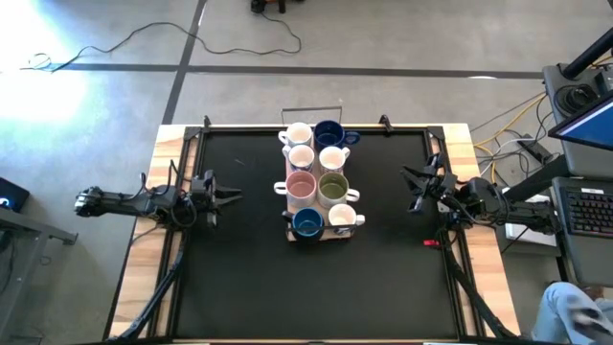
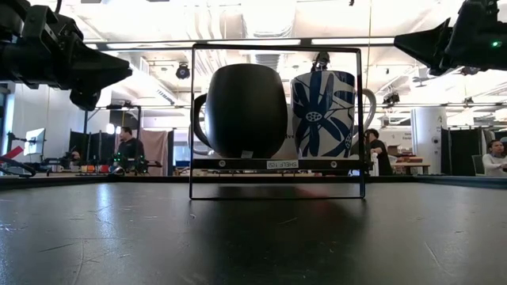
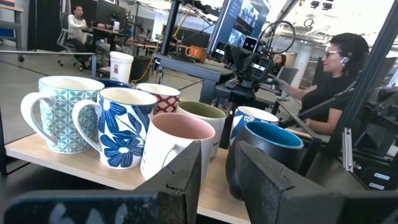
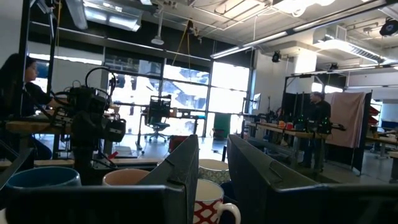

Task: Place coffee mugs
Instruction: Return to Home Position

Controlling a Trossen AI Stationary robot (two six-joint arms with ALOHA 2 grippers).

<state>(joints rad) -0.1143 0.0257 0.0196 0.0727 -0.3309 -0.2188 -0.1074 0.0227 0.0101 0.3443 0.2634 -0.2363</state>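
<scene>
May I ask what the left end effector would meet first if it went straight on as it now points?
Ahead of the left end effector, probably the pink-lined white mug; depth is unclear.

Eight mugs (image 1: pixel 332 187) stand in two rows of four on a shelf (image 2: pixel 277 165) at the middle of the worktop (image 1: pixel 316 287). The left pincer (image 1: pixel 228 196) is at the shelf's left and the right pincer (image 1: pixel 412 190) at its right, both apart from it.
</scene>
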